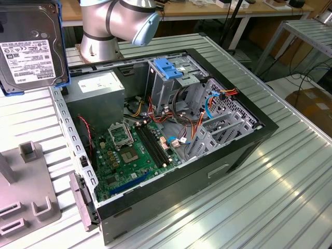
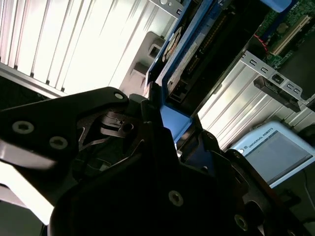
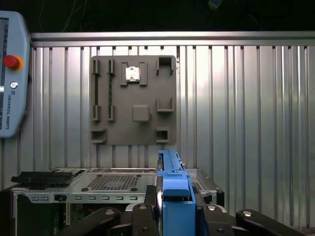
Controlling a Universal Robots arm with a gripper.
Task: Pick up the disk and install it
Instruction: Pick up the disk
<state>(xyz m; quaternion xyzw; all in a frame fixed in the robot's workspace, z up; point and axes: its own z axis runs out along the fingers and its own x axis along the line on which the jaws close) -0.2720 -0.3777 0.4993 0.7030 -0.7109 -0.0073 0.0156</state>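
Ribbed metal table (image 1: 290, 171), disk (image 1: 28, 46) in pincer (image 3: 175, 209)

The exterior view overlooks the computer case (image 1: 233, 155); both wrist views closely share the disk (image 3: 173, 196).

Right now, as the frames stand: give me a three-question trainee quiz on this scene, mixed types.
1. True or false: the disk is seated inside the computer case.
2. Short answer: what colour is the plastic bracket atop the drive cage?
3. Multiple choice: the gripper is A) open and empty, B) shut on the disk's blue frame, C) shut on that bracket.

Key: 1 false, it is held up clear of the case; 2 blue; 3 B.
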